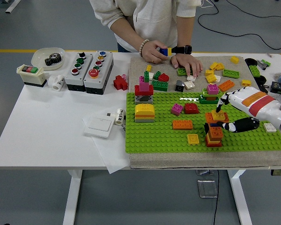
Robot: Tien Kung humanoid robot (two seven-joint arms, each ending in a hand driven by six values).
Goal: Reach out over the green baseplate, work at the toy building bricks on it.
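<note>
Right hand (223, 117): your upper fingertip rests on the small yellow plastic brick (218, 115).
Brick: atop the red-orange stack (214, 135), near-right on the green studded baseplate (154, 136).

Glossy moulded plastic on the studded green baseplate (154, 136), catching a white glare near its far edge. Same smooth, shiny plastic on the orange-and-red brick stack (214, 135). Coarse, matt woven cloth for the beige mat (145, 159) beneath. Polished white and orange shell with black glossy fingers on the right hand (234, 112). Smooth matt table (47, 136). Dull grey metal gear (52, 59).
</note>
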